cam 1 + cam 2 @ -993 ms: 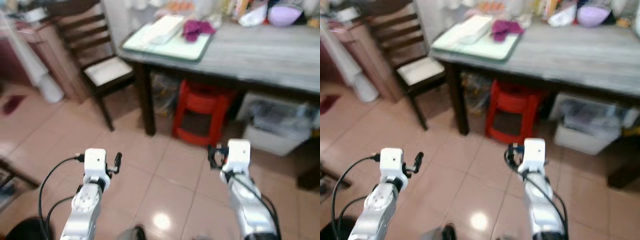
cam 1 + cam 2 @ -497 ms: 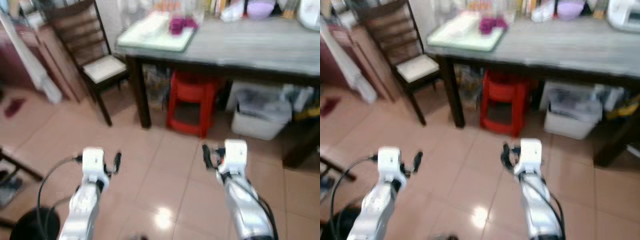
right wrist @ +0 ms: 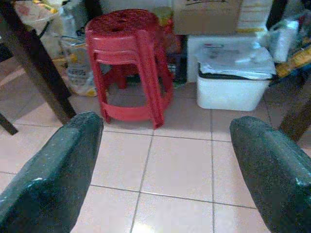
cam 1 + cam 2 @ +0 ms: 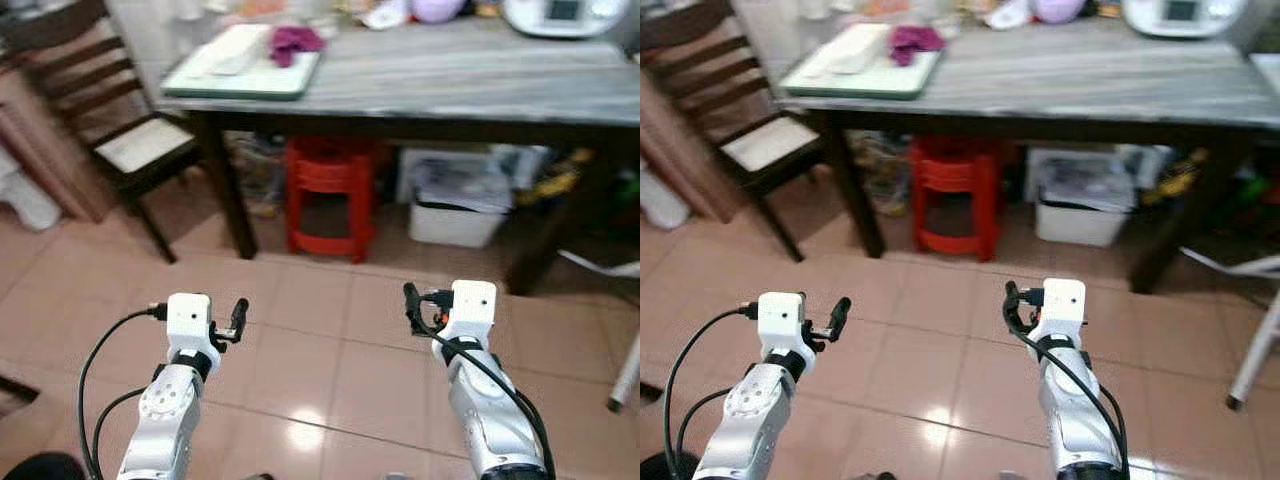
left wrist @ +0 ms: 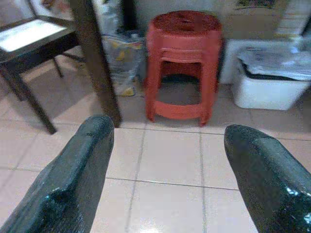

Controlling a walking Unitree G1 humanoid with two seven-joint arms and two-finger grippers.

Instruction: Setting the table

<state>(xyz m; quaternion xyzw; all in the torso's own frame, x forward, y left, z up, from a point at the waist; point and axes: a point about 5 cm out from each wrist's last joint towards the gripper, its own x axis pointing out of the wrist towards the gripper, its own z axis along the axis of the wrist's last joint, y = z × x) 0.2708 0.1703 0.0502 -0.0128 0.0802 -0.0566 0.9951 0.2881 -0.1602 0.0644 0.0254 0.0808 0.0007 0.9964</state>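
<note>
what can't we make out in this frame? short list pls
- Items along the far edge of the table: cut off by the top of both eye views and blurred; the white appliance and lilac bowl are partly visible.
- Purple thing on the tray: too small and soft to identify.
- Contents of the white bin under the table: covered by plastic in the wrist views.
- Bag beside the red stool: contents unreadable, partly behind the table leg.

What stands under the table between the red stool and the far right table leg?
A white bin with a grey bag on top stands there, right of the red stool under the table; the left eye view shows it.
</note>
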